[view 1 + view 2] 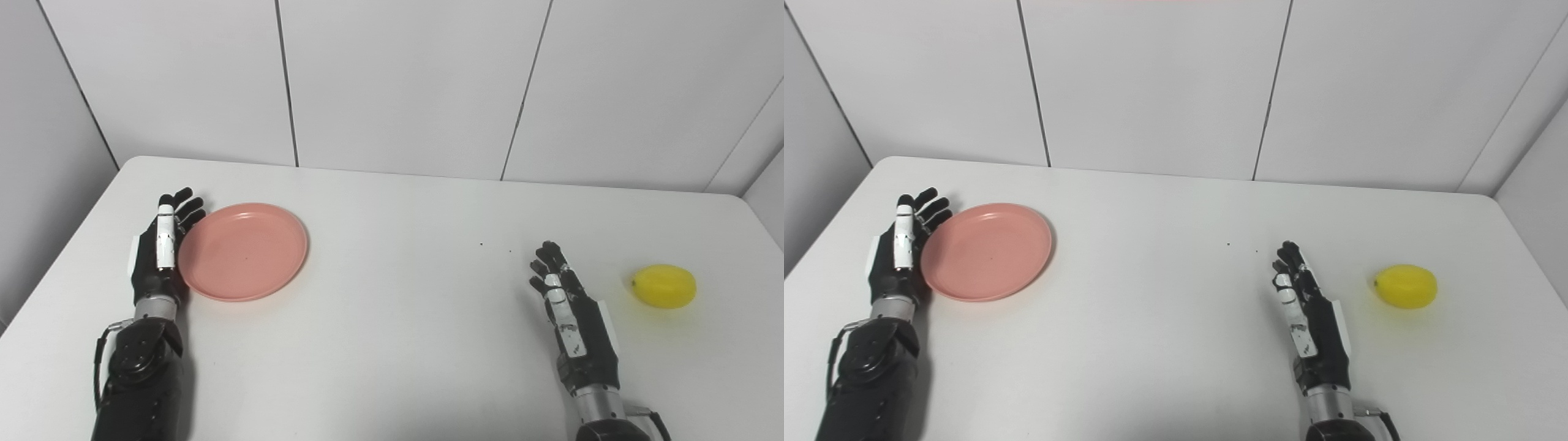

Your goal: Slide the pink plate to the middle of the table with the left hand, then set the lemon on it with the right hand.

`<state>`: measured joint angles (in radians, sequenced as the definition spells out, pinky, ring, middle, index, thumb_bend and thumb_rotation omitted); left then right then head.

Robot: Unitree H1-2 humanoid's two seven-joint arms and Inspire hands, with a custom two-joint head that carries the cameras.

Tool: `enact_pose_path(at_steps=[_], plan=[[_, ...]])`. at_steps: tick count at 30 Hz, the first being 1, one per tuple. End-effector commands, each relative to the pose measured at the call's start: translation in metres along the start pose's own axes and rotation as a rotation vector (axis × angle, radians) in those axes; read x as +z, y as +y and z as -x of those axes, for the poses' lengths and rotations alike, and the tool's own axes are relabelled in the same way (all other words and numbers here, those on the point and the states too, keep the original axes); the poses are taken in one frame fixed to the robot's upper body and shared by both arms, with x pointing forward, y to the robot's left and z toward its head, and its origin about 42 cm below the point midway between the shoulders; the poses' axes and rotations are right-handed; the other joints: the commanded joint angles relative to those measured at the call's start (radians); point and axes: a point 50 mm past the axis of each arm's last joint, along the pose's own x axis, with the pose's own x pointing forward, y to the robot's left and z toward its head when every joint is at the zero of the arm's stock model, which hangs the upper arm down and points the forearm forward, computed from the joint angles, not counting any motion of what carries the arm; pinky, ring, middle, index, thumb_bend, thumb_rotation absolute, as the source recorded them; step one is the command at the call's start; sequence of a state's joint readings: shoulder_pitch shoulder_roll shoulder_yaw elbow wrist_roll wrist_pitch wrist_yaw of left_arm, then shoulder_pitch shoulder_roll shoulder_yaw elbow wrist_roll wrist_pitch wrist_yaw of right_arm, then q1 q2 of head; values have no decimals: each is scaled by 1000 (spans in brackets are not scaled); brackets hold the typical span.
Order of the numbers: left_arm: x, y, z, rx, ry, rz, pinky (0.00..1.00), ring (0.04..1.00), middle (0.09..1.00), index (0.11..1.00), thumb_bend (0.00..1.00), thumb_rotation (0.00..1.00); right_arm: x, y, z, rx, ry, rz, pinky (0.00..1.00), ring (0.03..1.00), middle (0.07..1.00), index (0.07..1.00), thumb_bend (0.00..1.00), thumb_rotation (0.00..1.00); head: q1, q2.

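Note:
The pink plate (244,251) lies flat on the left part of the white table (392,343). My left hand (160,248) stands edge-on against the plate's left rim, open, fingers stretched out away from me and holding nothing. The yellow lemon (664,286) rests on the table at the far right. My right hand (566,309) is open and held edge-on, a short way left of the lemon and not touching it.
White wall panels (398,86) rise behind the table's far edge. Two tiny dark specks (481,244) mark the tabletop near its middle. The table's right edge runs well to the right of the lemon.

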<state>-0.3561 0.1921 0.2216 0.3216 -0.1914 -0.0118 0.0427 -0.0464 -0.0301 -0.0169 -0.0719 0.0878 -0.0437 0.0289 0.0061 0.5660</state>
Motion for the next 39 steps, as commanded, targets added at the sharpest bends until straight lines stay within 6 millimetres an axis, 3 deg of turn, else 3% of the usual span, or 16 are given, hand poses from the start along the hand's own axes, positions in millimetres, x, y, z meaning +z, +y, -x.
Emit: enact_pose_path(at_steps=[1, 14, 34, 39], plan=[[15, -14, -4, -60, -53, 7, 879, 846, 828, 813, 532, 1000, 16, 2, -8, 7, -89, -17, 914, 916, 921, 906, 504, 781, -2, 1], [15, -50, 5, -104, -99, 67, 820, 826, 818, 806, 507, 1000, 16, 2, -7, 15, -89, -21, 937, 930, 934, 920, 505, 796, -20, 11], [9, -108, 34, -220, -51, 75, 961, 876, 848, 830, 535, 1000, 19, 1, -5, 9, -80, -11, 924, 925, 933, 924, 497, 794, -39, 20], [10, -120, 45, -239, -34, 103, 925, 879, 854, 838, 516, 1000, 19, 1, -5, 0, -71, -24, 927, 923, 930, 918, 514, 785, -42, 20]])
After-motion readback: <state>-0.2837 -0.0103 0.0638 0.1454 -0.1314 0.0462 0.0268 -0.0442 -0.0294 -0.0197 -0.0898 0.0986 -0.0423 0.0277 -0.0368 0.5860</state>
